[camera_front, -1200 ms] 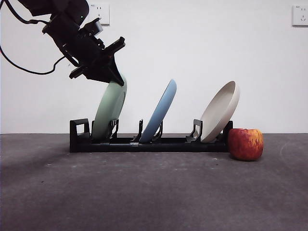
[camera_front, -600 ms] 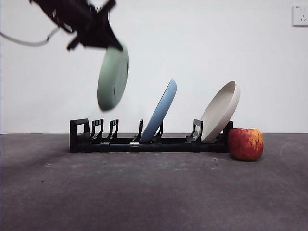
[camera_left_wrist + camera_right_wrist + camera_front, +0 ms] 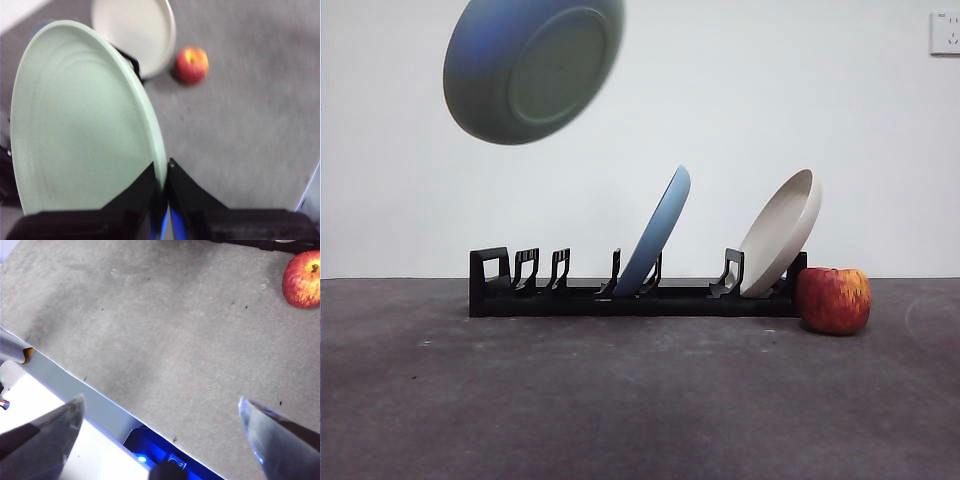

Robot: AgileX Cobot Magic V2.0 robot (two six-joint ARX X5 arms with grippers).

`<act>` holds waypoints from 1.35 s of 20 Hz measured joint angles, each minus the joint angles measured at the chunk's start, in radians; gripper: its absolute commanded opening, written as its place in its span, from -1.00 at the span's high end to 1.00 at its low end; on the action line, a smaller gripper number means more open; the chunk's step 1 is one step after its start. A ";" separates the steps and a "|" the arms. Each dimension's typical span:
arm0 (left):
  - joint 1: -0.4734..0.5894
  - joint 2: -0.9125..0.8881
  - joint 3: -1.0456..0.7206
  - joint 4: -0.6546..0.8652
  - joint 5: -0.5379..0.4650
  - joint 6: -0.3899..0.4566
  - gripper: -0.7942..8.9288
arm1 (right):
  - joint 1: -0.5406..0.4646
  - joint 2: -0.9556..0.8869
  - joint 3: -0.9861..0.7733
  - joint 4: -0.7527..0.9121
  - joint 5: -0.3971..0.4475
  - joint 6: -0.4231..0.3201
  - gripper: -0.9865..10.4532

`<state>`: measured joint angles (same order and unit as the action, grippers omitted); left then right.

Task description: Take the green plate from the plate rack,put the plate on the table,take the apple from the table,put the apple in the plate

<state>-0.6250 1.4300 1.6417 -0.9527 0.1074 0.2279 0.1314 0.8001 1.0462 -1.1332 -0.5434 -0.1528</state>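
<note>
Dark grey and faintly speckled, the surface runs back to a plain white wall with a socket plate at the upper corner in the front view. On it sits the plate rack, long, low and black, with its squared loop at one end and the two pairs of prongs next to that loop standing bare. A blue plate leans in a middle slot, and a cream-white plate leans in the slot at the far end from the loop. Just beside that end of the rack, on the surface, rests the apple, red with yellow-orange streaks. The green plate is up in the air, well above the loop end of the rack and clear of it, blurred, with its ringed base turned toward the front camera. In the left wrist view the left gripper has its two black jaws closed tight on the rim of this plate, whose pale sage inner face fills much of the picture, with the cream-white plate and the apple visible beyond it. The right gripper hangs over bare surface with its jaws spread wide and nothing between them, the apple well apart from it.
</note>
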 measured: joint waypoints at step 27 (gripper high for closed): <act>-0.544 0.255 -0.751 0.656 -0.649 0.082 0.81 | 0.000 0.001 0.000 0.000 0.000 0.008 -0.42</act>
<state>-1.1690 1.6852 0.8906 -0.2970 -0.5419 0.3099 0.1314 0.8009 1.0462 -1.1332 -0.5430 -0.1452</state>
